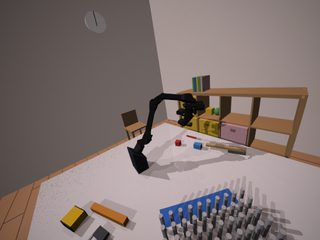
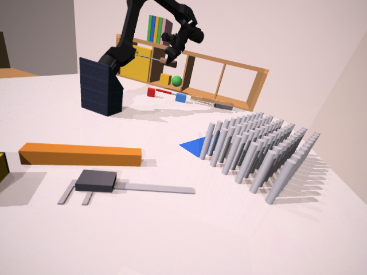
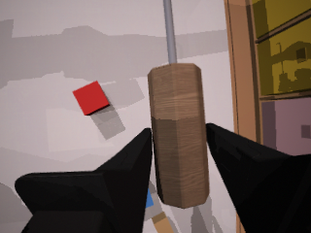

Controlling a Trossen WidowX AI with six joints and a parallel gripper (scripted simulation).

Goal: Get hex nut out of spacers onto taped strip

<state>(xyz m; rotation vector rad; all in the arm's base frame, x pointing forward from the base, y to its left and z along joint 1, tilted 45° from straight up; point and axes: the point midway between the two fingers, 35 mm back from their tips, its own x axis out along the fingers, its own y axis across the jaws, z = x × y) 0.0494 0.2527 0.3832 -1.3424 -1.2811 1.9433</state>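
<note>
Exterior view: gripper (image 1: 186,123) (image 2: 170,61) (image 3: 178,131) closed firmly on a faceted wooden handle (image 1: 189,124) (image 2: 174,63) (image 3: 177,97), raised above the white table (image 1: 103,180) (image 2: 148,236). Thin metal shaft (image 2: 146,57) (image 3: 169,31) extending from one end of the handle; far tip indistinct. Wrist view: one black finger on each side of the handle, with the shaft end projecting past the fingertips.

Hex nut: not discernible in any view; position among the metal spacers (image 1: 199,209) (image 2: 262,171) impossible to tell. Visible spacers upright in close rows, well apart from the gripper. Blue taped strip (image 1: 196,205) (image 2: 191,145) along the front of the spacer field, partly hidden by the front row.

On the table, below the raised gripper: red cube (image 1: 177,142) (image 2: 151,92) (image 3: 90,98), blue block (image 1: 197,145) (image 2: 180,97) (image 3: 149,199) and slender red rod (image 1: 191,136) (image 2: 163,91), with a long wooden bar (image 1: 226,147) near the blue block. Opposite, beside the spacer field: orange bar (image 1: 109,214) (image 2: 80,154), lying between the yellow block (image 1: 73,218) and the field in top view; dark block with flat grey strips (image 1: 100,233) (image 2: 96,180) near the orange bar.
</note>
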